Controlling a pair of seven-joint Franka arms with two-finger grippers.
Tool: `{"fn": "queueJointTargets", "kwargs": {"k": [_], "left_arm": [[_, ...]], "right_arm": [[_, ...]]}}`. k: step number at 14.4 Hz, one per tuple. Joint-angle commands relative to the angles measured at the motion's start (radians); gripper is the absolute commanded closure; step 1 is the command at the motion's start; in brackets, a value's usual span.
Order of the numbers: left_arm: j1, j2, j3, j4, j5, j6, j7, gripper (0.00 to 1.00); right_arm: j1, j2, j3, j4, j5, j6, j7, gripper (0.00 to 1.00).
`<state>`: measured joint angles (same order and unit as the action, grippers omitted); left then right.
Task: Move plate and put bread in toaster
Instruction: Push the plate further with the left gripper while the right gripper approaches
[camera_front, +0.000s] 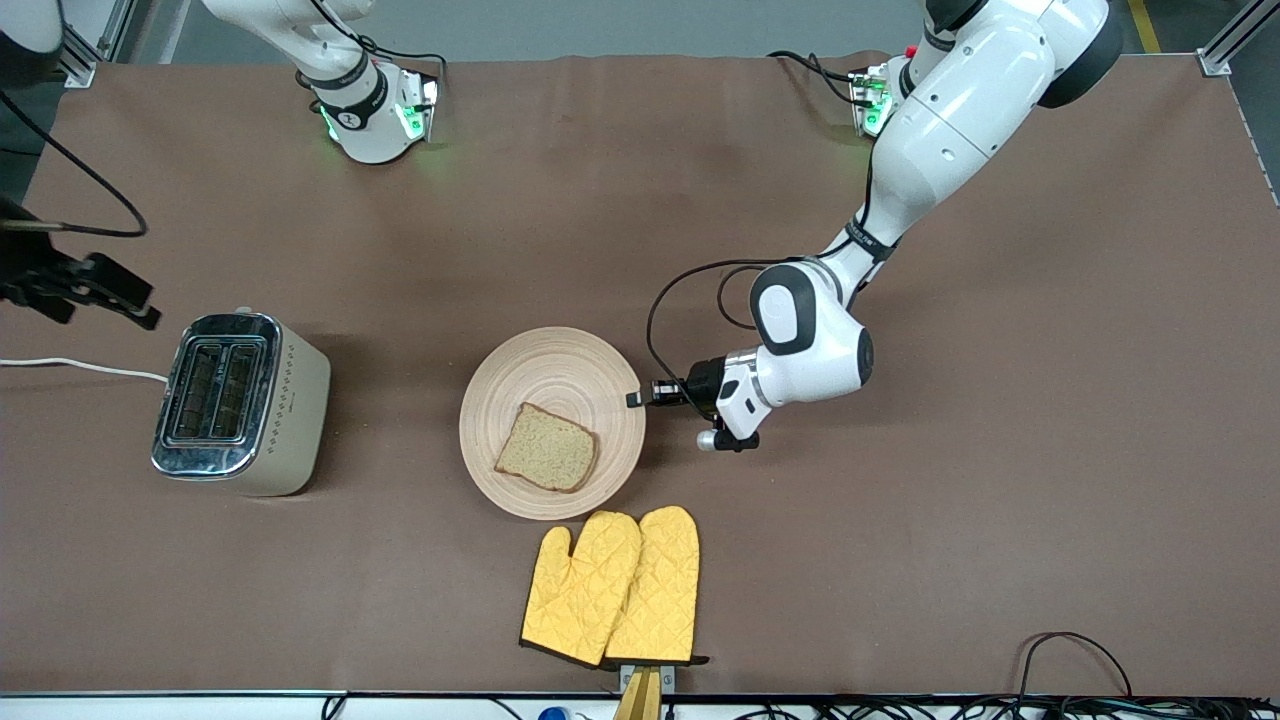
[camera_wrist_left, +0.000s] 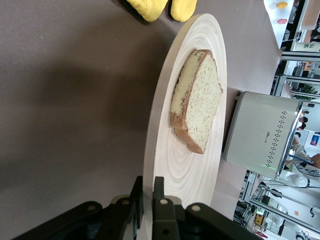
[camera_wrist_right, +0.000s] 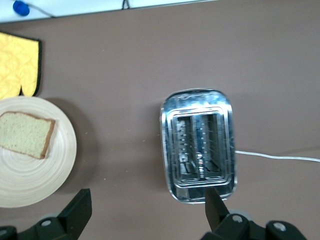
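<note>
The front view looks steeply down from high across the table, facing both arm bases and taking in the whole tabletop. The left wrist view sits low and close at the plate rim, looking along it past the bread to the toaster. The right wrist view hangs above the toaster, looking straight down; all three views share plate, bread and toaster.
</note>
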<state>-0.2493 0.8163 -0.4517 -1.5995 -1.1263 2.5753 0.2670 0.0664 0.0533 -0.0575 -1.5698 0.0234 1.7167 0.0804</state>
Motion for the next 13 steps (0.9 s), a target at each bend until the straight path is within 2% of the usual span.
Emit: {"fn": "queueJointTargets", "kwargs": {"k": [1,3,6,9,13], "left_arm": [[0.027,-0.006,-0.047,-0.020,-0.084,-0.032,0.111,1.00],[0.028,-0.009,-0.051,-0.052,-0.192,-0.033,0.226,1.00],[0.030,-0.008,-0.056,-0.088,-0.251,-0.037,0.325,1.00],[0.050,0.000,-0.059,-0.117,-0.418,-0.136,0.506,1.00],[0.087,0.015,-0.059,-0.146,-0.434,-0.199,0.587,1.00]], "right_arm": [[0.074,0.081,-0.004,0.010,0.068,0.041,0.030,0.00],[0.117,0.153,-0.004,0.005,0.127,0.145,0.175,0.00],[0.203,0.247,-0.004,0.005,0.128,0.243,0.323,0.00],[0.234,0.315,-0.004,0.001,0.130,0.296,0.383,0.00],[0.294,0.353,-0.004,-0.067,0.135,0.405,0.496,0.00]]}}
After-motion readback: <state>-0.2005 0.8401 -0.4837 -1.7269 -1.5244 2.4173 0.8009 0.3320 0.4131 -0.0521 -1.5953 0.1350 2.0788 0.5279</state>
